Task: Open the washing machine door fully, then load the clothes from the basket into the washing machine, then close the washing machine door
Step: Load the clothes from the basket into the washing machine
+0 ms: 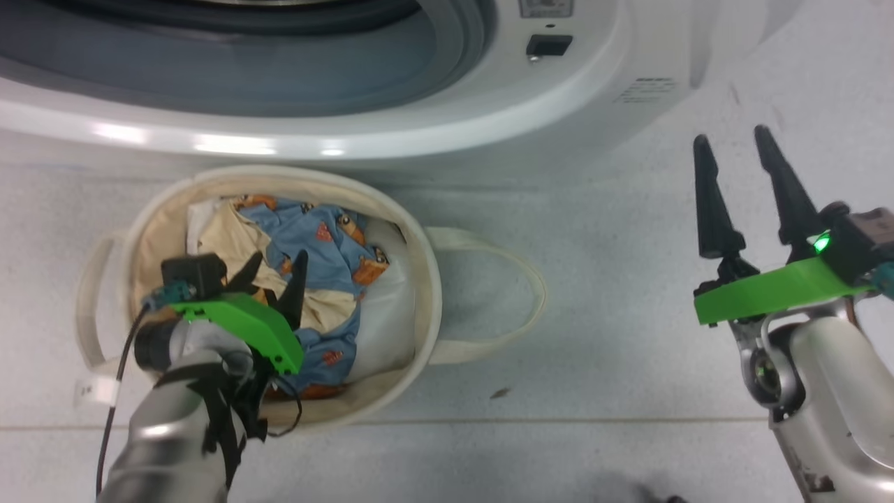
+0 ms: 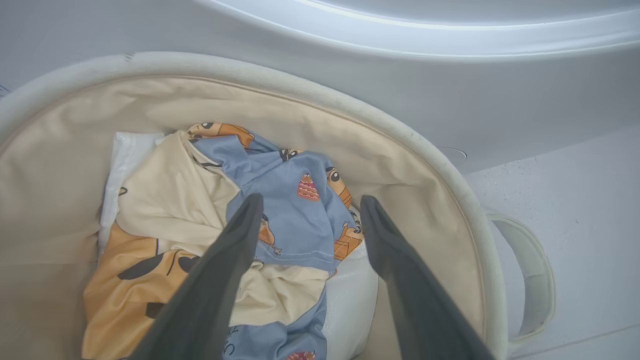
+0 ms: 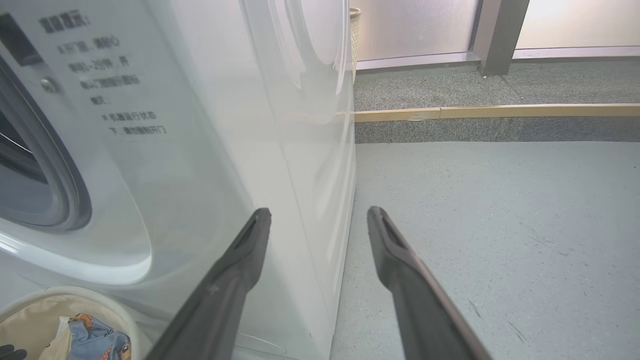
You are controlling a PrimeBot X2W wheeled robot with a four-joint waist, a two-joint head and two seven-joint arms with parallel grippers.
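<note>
1. Right now the left claw (image 1: 279,257) is reaching down into the basket (image 1: 429,293), its two dark fingers standing spread apart and gripping nothing.
2. Its fingertips are pointing at the blue part of the clothes (image 1: 328,244), one on each side of a fold. From where I am standing I cannot tell whether they are touching the fabric.
3. The clothes are lying bunched in the basket: blue and cream pieces printed with orange cartoon animals, resting on plain white padding (image 1: 391,293) that is showing along their right side.
4. The basket is sitting on the floor (image 1: 628,314) just in front of the washing machine (image 1: 419,133), its far rim right up against the machine's white front. One loop handle (image 1: 510,279) is lying flat on the floor to the right.
5. The machine's mouth is standing open above the basket, with the grey rubber ring (image 1: 447,42) showing around it.
6. The right claw (image 1: 731,136) is hovering well off to the right over bare floor, near the machine's right front corner. Its fingers are spread too, and it is carrying nothing.
</note>
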